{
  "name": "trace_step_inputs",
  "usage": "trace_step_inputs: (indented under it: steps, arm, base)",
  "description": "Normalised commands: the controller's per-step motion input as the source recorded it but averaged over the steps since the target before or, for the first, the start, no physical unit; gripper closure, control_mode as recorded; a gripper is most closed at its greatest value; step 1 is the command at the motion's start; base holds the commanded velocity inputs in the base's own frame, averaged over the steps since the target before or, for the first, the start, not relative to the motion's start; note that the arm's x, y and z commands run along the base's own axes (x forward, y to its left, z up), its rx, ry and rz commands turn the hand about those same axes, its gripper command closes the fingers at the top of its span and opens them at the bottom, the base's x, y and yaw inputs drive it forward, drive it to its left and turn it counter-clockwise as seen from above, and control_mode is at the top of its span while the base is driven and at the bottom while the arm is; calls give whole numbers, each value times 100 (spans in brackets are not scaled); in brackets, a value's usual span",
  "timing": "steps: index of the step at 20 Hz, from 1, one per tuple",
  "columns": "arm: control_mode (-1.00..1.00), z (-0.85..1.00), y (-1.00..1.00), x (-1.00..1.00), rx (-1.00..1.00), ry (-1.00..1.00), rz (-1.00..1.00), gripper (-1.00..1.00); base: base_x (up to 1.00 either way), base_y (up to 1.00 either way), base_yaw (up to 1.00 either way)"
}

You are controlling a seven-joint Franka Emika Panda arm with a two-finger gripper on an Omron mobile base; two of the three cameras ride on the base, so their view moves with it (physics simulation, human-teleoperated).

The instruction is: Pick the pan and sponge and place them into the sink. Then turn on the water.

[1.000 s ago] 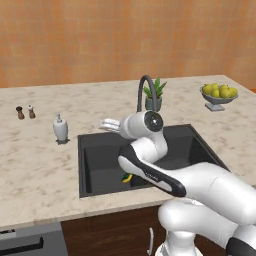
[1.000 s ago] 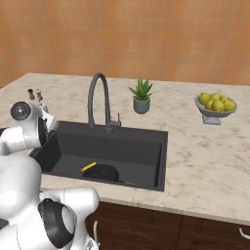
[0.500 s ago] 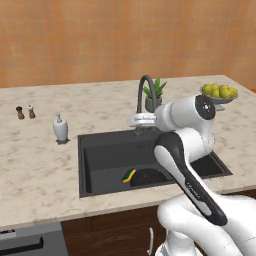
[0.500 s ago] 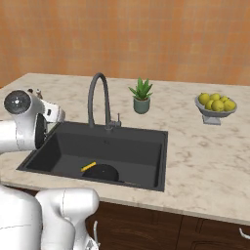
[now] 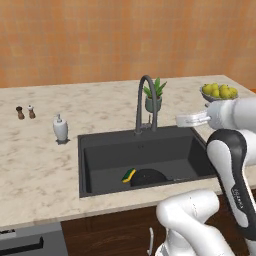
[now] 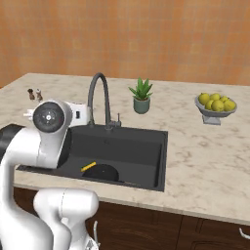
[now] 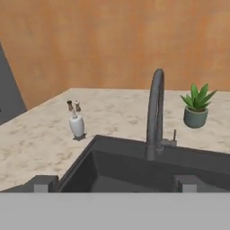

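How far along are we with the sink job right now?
Done: the pan and sponge already lie in the sink. In hand: nothing; the gripper is open and empty, facing the faucet from above the sink's edge. Left: turning on the water; no stream falls from the faucet yet.

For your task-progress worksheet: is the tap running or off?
Off. No stream falls from the tap into the sink, where the pan and sponge already lie.

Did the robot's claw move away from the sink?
Yes. The claw was above the sink and swung right, now open beside the faucet, near the rim.
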Motion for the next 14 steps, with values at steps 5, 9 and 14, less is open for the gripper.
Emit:
trace_step_inputs:
  steps: [5,9,14]
  arm:
    - [-100,0,-99,2,2,-17,3,-100]
    - [-100,-11,-69,39,6,-6,11,-100]
    - [-100,-30,-32,59,2,-7,16,-100]
  base:
    - [0,0,0]
    - [0,0,0]
    - [0,0,0]
